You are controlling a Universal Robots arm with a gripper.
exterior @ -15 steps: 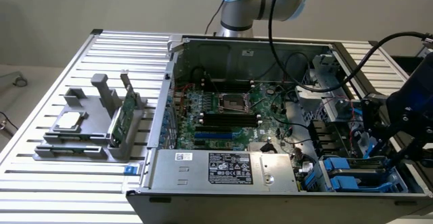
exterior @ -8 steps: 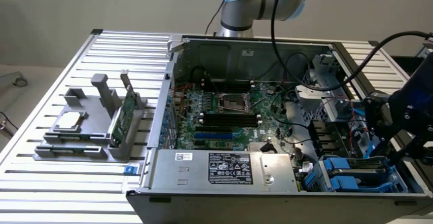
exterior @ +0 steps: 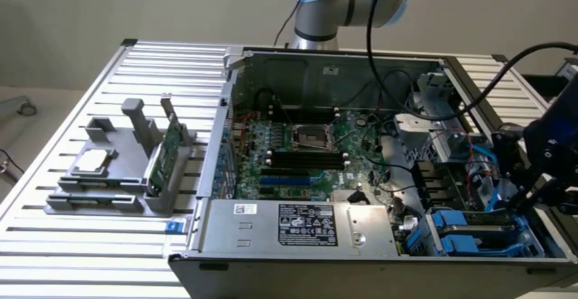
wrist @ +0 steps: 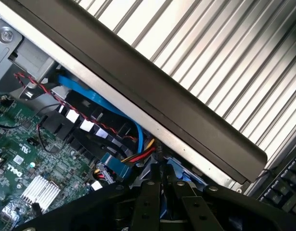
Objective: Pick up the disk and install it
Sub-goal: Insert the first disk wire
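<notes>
A robotics lab bench; slatted aluminium table (exterior: 91, 258), opened computer case (exterior: 361, 282) (motherboard (exterior: 271, 140) bare), robot arm (exterior: 316, 8).

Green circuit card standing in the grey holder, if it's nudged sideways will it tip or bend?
Probably stiff: the green circuit card looks like a rigid board. Tipping seems unlikely, since it appears to sit slotted into the grey holder.

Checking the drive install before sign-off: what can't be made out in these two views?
- Disk: wrist view, mostly hidden behind the gripper; seating unclear.
- Drive bay: exterior view, its back corner at that view's right is covered by the gripper.
- Keyboard: wrist view, cut off at the picture's edge.
</notes>
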